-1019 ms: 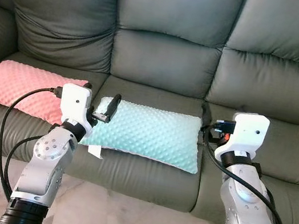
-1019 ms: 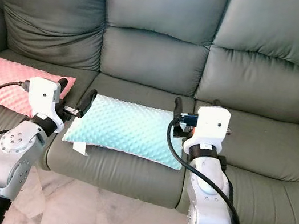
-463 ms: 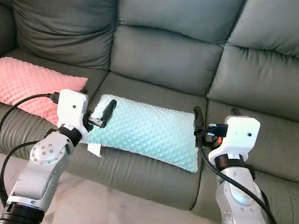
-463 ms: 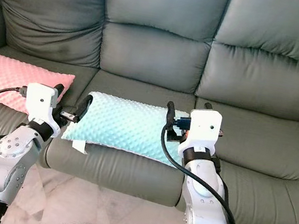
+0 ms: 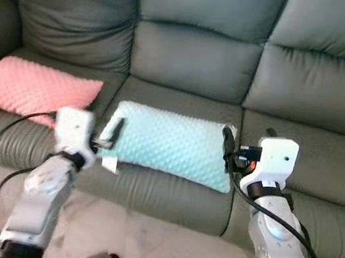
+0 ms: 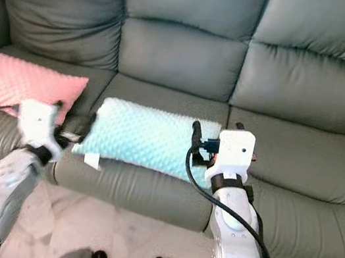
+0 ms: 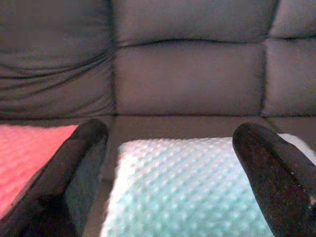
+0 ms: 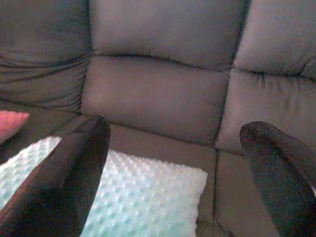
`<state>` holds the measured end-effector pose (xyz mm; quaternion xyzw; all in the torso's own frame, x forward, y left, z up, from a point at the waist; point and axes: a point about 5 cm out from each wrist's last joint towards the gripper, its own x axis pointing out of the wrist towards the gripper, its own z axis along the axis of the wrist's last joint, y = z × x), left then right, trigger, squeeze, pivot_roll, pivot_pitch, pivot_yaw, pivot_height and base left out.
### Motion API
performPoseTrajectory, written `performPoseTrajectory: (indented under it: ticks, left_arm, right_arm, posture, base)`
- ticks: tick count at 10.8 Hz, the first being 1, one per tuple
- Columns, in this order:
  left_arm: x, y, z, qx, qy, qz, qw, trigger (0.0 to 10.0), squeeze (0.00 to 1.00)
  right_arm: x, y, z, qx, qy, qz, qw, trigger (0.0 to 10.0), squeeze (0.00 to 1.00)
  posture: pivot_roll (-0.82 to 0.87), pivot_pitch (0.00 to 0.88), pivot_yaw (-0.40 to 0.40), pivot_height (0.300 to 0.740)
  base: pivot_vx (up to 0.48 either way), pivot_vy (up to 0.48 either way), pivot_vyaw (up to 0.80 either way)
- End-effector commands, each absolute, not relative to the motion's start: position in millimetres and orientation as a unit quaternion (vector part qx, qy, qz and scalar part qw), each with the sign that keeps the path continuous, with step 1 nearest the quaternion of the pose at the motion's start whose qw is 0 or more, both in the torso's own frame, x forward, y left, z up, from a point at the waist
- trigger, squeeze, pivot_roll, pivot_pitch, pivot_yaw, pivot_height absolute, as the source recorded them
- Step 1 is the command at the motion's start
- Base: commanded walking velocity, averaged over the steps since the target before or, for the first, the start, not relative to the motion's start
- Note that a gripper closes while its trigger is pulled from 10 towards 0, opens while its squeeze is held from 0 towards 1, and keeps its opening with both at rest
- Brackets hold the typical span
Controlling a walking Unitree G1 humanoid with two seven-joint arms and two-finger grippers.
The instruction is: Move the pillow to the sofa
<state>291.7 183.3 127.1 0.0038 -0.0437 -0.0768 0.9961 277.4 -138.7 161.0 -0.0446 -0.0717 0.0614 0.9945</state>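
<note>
A teal dimpled pillow (image 5: 170, 143) lies flat on the middle seat of the dark grey leather sofa (image 5: 191, 59), with a white tag hanging at its front left corner. My left gripper (image 5: 106, 132) is open at the pillow's left end, by the seat's front edge, its arm blurred. My right gripper (image 5: 247, 131) is open at the pillow's right end. In the left wrist view the pillow (image 7: 182, 192) lies low between the spread fingers (image 7: 79, 168). In the right wrist view the pillow (image 8: 143, 197) lies below the gripper (image 8: 175, 126). Neither holds anything.
A pink dimpled pillow (image 5: 32, 88) rests on the sofa's left seat. Pale tiled floor (image 5: 139, 243) runs in front of the sofa, with my feet at the bottom edge. The sofa's back cushions rise behind the seats.
Both grippers have moved down at the teal pillow's ends. The pillow has stayed on the middle seat. The camera has shifted slightly.
</note>
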Motion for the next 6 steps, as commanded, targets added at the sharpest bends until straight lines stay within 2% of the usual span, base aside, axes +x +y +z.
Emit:
performPoseTrajectory:
  ticks: [1, 6]
  left_arm:
    - [287.0, 191.6, 128.6, 0.016, -0.053, -0.061, 0.997, 10.0, 0.00]
    - [283.8, 190.9, 124.1, 0.023, -0.044, -0.058, 0.997, 10.0, 0.00]
  right_arm:
    - [273.0, -136.7, 163.9, -0.045, -0.082, 0.065, 0.993, 10.0, 0.00]
    - [271.6, -138.2, 161.9, -0.042, -0.077, 0.063, 0.994, 10.0, 0.00]
  posture:
    - [-0.10, 0.231, 0.032, 0.660]
    - [-0.10, 0.238, 0.030, 0.646]
  base:
    - [0.000, 0.000, 0.00]
    - [0.000, 0.000, 0.00]
